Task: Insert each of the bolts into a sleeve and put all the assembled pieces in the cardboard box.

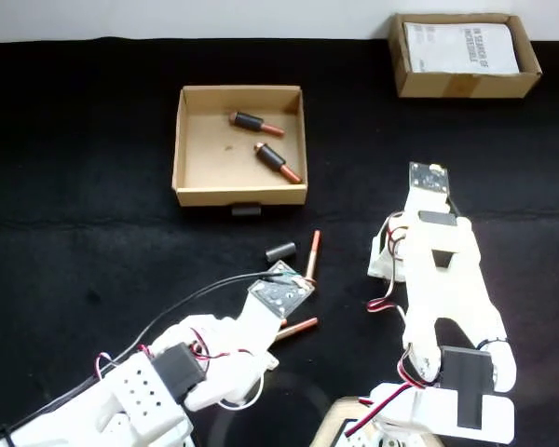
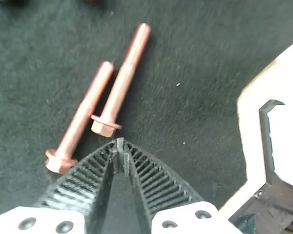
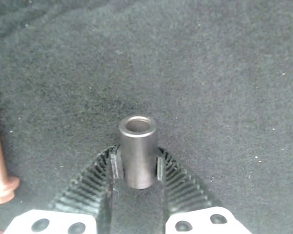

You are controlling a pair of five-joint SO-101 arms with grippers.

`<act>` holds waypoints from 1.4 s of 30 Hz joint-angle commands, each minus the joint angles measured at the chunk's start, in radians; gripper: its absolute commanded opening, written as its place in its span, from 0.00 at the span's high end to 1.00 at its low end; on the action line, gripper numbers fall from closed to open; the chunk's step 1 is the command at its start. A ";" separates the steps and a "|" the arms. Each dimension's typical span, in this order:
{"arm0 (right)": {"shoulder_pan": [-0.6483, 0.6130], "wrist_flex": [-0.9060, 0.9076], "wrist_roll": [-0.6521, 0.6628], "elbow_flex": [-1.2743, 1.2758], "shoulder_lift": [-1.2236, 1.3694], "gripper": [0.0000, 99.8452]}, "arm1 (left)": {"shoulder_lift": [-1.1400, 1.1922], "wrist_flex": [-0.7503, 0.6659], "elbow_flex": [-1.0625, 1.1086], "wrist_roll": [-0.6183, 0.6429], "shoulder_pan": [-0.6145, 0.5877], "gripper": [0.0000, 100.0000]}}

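Sleeve (image 3: 138, 146) clamped between jaws of the right tool (image 3: 136, 167)

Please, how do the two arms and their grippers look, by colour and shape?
The left arm and the right arm have white plastic shells with black motor blocks and thin red, black and white wires. The left gripper and right gripper have black, ribbed, tapering fingers on white bases.
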 commanded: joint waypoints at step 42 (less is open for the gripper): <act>0.039 0.143 0.017 -0.119 -0.054 0.99 | 0.763 -0.219 -0.407 -0.049 -0.392 0.99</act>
